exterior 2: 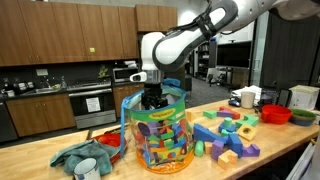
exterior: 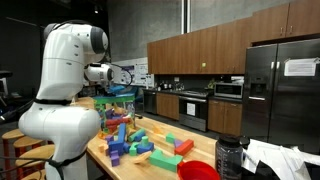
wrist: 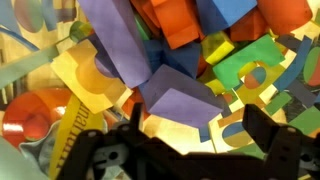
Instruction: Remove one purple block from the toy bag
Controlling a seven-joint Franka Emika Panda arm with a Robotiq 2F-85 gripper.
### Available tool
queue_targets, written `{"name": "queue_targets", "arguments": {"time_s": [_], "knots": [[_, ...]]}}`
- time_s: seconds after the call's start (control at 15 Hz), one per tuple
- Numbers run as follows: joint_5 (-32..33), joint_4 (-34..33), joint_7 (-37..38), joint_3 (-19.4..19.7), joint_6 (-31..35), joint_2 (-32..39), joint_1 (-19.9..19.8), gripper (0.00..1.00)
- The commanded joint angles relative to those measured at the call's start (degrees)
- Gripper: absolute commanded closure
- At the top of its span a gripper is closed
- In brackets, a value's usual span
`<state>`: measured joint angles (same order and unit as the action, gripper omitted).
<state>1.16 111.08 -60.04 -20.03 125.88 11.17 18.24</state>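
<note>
The toy bag (exterior 2: 160,135) is clear plastic with a teal-green rim and stands on the wooden counter, full of colourful foam blocks; it also shows in an exterior view (exterior: 120,108). My gripper (exterior 2: 153,100) reaches down into the bag's mouth. In the wrist view my gripper (wrist: 198,128) is open, its two dark fingers spread wide. A purple block (wrist: 180,105) lies just ahead between the fingers, not gripped. A second purple block (wrist: 110,40) lies above it among orange, yellow, green and blue blocks.
Loose foam blocks (exterior 2: 230,130) are scattered on the counter beside the bag, also seen in an exterior view (exterior: 145,145). A red bowl (exterior 2: 277,115) stands past them. A teal cloth (exterior 2: 75,155) and a metal cup (exterior 2: 87,168) lie on the bag's other side.
</note>
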Motion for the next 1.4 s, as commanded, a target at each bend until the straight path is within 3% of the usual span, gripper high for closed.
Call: {"name": "queue_targets", "arguments": {"time_s": [0.0,0.47,0.53,0.6,1.07,1.13,1.33], "knots": [[1.69,1.16,1.08,-0.35,2.02,0.35,0.4,0.0],[5.7,1.63,0.94,-0.56,3.29,2.25,0.93,0.0],[6.33,1.61,0.98,-0.56,3.33,2.42,0.95,0.06],[6.91,1.6,1.05,-0.52,3.47,2.59,0.95,0.26],[9.38,1.38,1.17,-0.42,3.86,3.27,0.88,0.79],[9.32,1.37,1.17,-0.42,3.86,3.29,0.83,0.84],[8.34,1.08,0.89,-0.43,3.53,3.05,0.38,0.84]]}}
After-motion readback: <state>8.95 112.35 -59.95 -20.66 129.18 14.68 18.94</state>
